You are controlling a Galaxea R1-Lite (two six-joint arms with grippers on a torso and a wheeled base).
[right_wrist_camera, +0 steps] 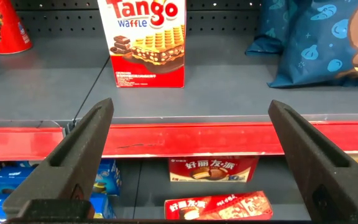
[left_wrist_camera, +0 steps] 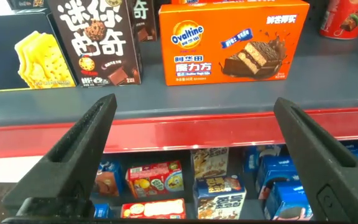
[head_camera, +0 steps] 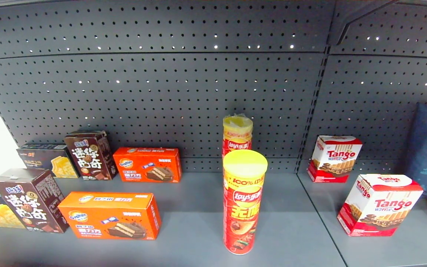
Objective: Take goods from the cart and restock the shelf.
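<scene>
The shelf (head_camera: 198, 226) is grey metal with a perforated back panel (head_camera: 161, 92) and a red edge strip (left_wrist_camera: 191, 130) along its front. The goods on it stand in pairs, one behind the other.

The left pincer (left_wrist_camera: 196, 106) hangs in front of that strip, its fingers spread wide and holding nothing. Straight beyond it stands the front orange wafer box (left_wrist_camera: 232, 42). Just beside that box, toward the robot's left, is the front cookie box (left_wrist_camera: 95, 40), dark brown with white lettering. Further that way is a black cracker box (left_wrist_camera: 23, 53), cut off at the frame edge. The rear orange wafer box (head_camera: 147, 164) and the rear cookie box (head_camera: 91, 155) stand farther from this pincer, near the panel.

The right pincer (right_wrist_camera: 191, 104) is also wide open and empty, in front of the same strip. Beyond it, in the head view, are the front waffle box (head_camera: 380, 204) and the rear waffle box (head_camera: 334, 158), both red and white. One of them faces this pincer in its wrist view, but I cannot tell which. Toward the robot's right lie blue bags (right_wrist_camera: 322, 43), cropped so that their full shape is lost.

Between the two pincers' stretches of shelf stands the front chip can (head_camera: 244, 202), tall and red with a yellow lid. It hides the lower part of the rear chip can (head_camera: 237, 135).

Under the strip, lower-tier packs (left_wrist_camera: 216, 186) show, partly covered by the pincer fingers and hard to make out.
</scene>
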